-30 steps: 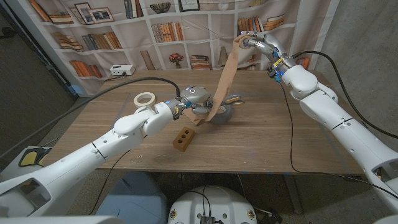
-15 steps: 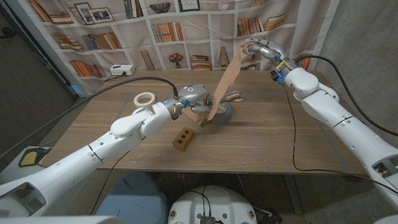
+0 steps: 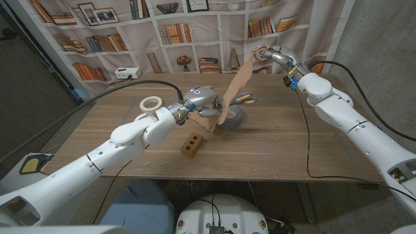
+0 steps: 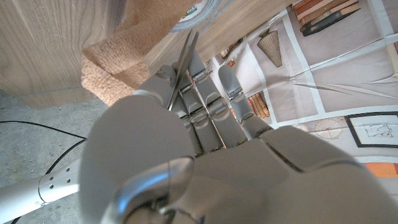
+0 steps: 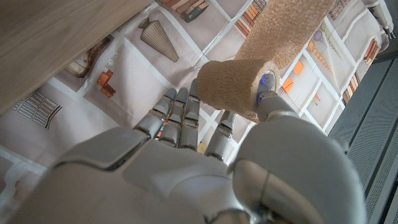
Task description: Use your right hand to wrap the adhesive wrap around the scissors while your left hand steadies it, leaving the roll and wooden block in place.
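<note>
My left hand (image 3: 200, 101) grips the scissors at mid-table. A steel blade (image 4: 185, 62) runs between its fingers (image 4: 214, 102), with bunched tan wrap (image 4: 115, 62) beside it. The scissors' handles (image 3: 245, 99) stick out past a grey roll (image 3: 233, 116). A taut strip of tan adhesive wrap (image 3: 238, 81) rises from the scissors to my right hand (image 3: 266, 53), held high over the table's far side. That hand pinches the small wrap roll (image 5: 233, 84) between its thumb and fingers (image 5: 180, 118). The wooden block (image 3: 191, 144) lies in front of my left hand.
A white tape ring (image 3: 152, 104) lies flat to the left of my left hand. The wooden table (image 3: 286, 143) has bare surface on its right half and along its near edge. A bookshelf backdrop (image 3: 110, 39) hangs behind the table. Black cables run along both arms.
My right hand has drifted slightly down and to the right with the wrap roll, and the strip stays taut. My left hand has shifted a little toward the far side, still holding the scissors.
</note>
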`<state>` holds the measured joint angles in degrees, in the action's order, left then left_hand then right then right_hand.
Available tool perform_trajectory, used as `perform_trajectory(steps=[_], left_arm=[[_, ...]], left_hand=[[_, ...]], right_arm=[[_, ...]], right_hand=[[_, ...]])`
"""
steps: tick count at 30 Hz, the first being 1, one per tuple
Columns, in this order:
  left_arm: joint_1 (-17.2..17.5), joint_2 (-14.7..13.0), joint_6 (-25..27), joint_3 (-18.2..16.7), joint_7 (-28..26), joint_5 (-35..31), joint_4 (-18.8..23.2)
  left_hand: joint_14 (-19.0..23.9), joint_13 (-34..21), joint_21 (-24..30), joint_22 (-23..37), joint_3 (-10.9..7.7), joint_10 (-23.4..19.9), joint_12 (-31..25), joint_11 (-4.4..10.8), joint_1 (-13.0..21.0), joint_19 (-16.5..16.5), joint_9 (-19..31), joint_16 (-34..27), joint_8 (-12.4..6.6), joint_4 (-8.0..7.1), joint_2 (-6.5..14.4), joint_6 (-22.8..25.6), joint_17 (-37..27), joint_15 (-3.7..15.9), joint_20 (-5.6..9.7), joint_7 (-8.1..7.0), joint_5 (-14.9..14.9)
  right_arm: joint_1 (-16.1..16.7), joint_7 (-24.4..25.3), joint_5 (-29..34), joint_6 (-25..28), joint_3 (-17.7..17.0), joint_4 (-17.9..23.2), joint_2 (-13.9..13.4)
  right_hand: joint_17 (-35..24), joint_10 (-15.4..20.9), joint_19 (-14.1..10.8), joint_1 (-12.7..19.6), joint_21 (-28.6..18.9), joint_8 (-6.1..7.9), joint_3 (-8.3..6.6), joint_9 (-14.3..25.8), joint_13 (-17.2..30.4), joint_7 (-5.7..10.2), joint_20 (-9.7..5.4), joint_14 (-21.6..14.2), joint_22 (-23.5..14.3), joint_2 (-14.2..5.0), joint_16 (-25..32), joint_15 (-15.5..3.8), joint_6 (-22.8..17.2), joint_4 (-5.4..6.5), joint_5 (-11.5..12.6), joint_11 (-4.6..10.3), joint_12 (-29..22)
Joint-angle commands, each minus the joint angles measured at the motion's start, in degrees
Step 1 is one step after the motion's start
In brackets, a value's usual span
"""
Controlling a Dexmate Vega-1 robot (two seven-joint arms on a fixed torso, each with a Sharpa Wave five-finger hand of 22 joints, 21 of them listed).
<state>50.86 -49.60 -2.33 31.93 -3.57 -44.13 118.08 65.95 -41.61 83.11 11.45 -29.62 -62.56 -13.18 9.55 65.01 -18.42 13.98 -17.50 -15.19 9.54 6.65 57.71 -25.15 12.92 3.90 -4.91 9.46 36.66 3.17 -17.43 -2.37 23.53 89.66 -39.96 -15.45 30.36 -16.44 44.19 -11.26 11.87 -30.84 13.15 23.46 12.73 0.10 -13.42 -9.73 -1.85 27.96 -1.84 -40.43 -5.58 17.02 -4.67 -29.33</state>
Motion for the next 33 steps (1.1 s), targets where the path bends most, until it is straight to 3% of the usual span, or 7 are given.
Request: perform_trajectory(steps=[1, 33], left_arm=[[1.93, -1.24, 0.23, -1.57, -0.17, -0.3, 2.0], [9.41, -2.59, 6.49, -9.15, -7.92, -3.24, 8.24]], left_hand=[[1.04, -0.1, 0.38, 0.01, -0.34, -0.5, -0.43, 0.2, 0.26, -0.24, 0.28, 0.12, -0.26, 0.06, 0.29, 0.68, -0.16, 0.67, 0.05, 0.12, 0.34], [1.01, -0.24, 0.98, -0.31, -0.4, -0.51, -0.16, 0.1, 0.25, 0.16, 0.42, 0.43, -0.11, 0.05, 0.25, 0.59, -0.29, 0.71, 0.05, 0.02, 0.29]], right_arm=[[-0.07, 0.11, 0.02, 0.76, 0.75, -1.73, -0.28], [4.16, -1.61, -2.44, 1.49, 0.54, -2.16, -3.2]], right_hand=[[-0.17, 16.11, 0.15, 9.58, -0.09, 0.39, -0.52, 0.25, 4.66, -2.04, -0.09, 0.18, -0.17, -9.82, -0.02, -10.7, -1.93, 0.66, -0.09, 16.11, -0.16], [-0.22, 16.31, -0.15, 9.83, -0.23, 0.3, -0.71, 0.35, 4.93, -2.26, -0.15, 0.13, -0.18, -9.8, 0.02, -10.67, -2.09, 0.73, -0.14, 16.03, -0.07]])
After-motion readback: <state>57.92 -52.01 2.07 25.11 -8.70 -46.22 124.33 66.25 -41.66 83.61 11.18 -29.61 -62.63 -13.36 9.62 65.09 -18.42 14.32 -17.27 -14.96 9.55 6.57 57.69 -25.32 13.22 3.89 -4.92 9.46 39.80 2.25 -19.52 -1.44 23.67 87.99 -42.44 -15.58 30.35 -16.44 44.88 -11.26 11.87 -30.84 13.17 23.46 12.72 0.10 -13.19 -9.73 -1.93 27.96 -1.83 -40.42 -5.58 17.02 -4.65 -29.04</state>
